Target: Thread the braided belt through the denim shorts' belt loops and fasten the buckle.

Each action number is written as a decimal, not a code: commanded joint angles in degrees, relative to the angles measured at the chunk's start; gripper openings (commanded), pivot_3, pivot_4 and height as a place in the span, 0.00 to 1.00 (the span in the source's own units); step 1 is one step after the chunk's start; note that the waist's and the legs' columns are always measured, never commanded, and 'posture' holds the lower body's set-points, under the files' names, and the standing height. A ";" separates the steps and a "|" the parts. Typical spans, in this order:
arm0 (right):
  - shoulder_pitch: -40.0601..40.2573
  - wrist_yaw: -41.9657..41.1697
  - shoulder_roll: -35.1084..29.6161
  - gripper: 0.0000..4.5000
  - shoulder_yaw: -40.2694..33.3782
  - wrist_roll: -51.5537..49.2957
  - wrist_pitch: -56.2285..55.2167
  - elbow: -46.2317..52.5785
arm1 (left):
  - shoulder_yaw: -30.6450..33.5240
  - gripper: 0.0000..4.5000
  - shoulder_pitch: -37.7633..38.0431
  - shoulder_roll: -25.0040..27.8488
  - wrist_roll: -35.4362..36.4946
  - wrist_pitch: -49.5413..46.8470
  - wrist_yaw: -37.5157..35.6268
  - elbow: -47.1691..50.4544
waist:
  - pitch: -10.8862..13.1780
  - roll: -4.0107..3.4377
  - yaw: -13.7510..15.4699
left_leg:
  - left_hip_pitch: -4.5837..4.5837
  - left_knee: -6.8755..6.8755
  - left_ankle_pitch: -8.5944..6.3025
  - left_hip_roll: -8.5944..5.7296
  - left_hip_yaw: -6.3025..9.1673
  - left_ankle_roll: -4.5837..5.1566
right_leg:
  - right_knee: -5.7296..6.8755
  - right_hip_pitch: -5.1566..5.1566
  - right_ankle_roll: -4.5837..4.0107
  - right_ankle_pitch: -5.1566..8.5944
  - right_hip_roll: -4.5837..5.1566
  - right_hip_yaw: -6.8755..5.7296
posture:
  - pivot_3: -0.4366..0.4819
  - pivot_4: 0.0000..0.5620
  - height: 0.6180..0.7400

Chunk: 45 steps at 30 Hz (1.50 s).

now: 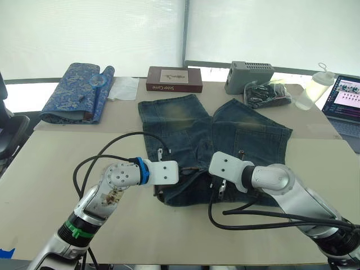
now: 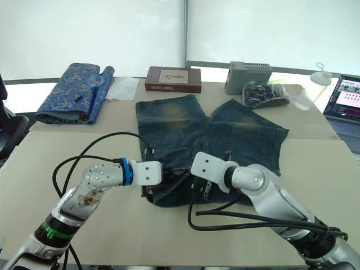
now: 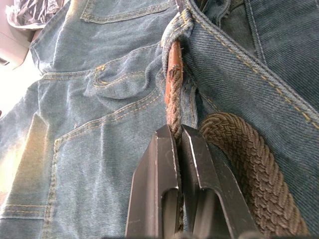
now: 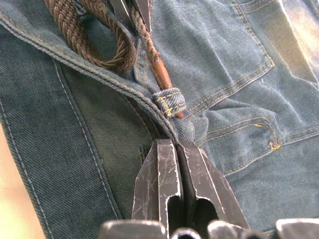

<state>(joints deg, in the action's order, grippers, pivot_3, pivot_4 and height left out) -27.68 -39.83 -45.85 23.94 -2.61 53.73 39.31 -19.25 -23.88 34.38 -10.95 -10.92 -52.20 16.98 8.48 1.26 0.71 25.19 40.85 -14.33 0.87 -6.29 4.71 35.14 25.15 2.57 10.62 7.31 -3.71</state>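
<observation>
While the denim shorts (image 1: 211,140) lie flat on the counter (image 1: 50,169) with their legs pointing away from the robot and the waistband on the near side, both hands work at that waistband. At the left part of the waistband, the left hand (image 3: 177,137) has its two black fingers pressed together on the braided belt (image 3: 174,104), pinching the strap just short of its smooth reddish-brown tip. That tip is pushed into one of the belt loops (image 4: 169,102), a small strip of stitched denim on the waistband, and shows again on the loop's far side. Behind the left hand, more of the belt curls in a loop against the inside of the waistband. From the other side of that belt loop, the right hand (image 4: 175,145) comes in with its fingers closed tight on a bunch of denim at the waistband, just beside the loop. Beyond the shorts' legs, at the far edge of the counter, lie a blue patterned fabric roll (image 1: 79,93), a dark brown box (image 1: 174,79), a grey box (image 1: 247,76), a plastic bottle (image 1: 315,90) and an open laptop (image 1: 346,101).
</observation>
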 commanded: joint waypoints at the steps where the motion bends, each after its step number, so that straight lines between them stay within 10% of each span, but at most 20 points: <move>1: -2.17 0.06 1.47 0.01 -2.44 -1.27 2.91 3.17 | -0.33 0.00 -1.38 -0.71 0.98 -0.98 -0.74 3.00 | 0.00 0.00 0.00 | 0.00 0.00 0.00 0.00 0.00 0.00 | 0.01 0.00 0.00 0.00 0.00 0.00 | 0.48 0.27 1.00; 18: -3.59 1.16 7.29 0.01 -5.01 -8.34 13.59 5.74 | -3.15 0.00 -4.85 -8.33 -0.83 -0.30 3.26 -2.04 | 0.00 0.00 -0.05 | 0.00 0.00 -0.03 -0.01 0.01 0.05 | 0.03 -0.01 0.00 -0.01 0.00 -0.01 | 0.48 0.27 1.00; 25: 0.50 -3.17 3.03 0.52 -15.65 -14.18 9.40 10.67 | -2.32 0.00 -4.68 -7.42 -0.63 2.67 2.83 -4.27 | 0.00 0.00 0.00 | 0.00 0.01 -0.05 -0.02 0.02 0.09 | 0.01 -0.03 0.01 -0.01 0.00 0.01 | 0.48 0.27 1.00; 33: 1.89 -4.90 -9.87 0.52 -13.03 -6.29 -5.38 5.65 | -1.27 0.00 -5.20 -5.22 0.70 6.95 2.04 -6.73 | 0.00 -0.01 -0.05 | 0.00 0.00 -0.06 -0.01 0.04 0.10 | -0.03 -0.01 -0.01 0.00 0.04 0.00 | 0.48 0.27 1.00; 45: -4.68 -7.43 -6.27 0.52 -2.52 4.98 -19.16 -8.61 | -1.89 0.00 -5.64 -6.06 0.90 8.56 1.59 -6.44 | 0.01 -0.01 0.03 | 0.00 0.02 0.02 -0.02 -0.04 -0.02 | -0.02 -0.01 0.01 -0.01 0.03 0.01 | 0.48 0.27 1.00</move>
<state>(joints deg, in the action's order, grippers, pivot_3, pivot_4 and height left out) -30.97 -46.59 -52.35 21.84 1.13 36.30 30.81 -21.54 -28.47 28.57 -10.88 -3.77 -50.69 9.04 8.48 1.25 0.74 25.19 40.87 -14.31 0.85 -6.32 4.69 35.12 25.13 2.58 10.61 7.34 -3.70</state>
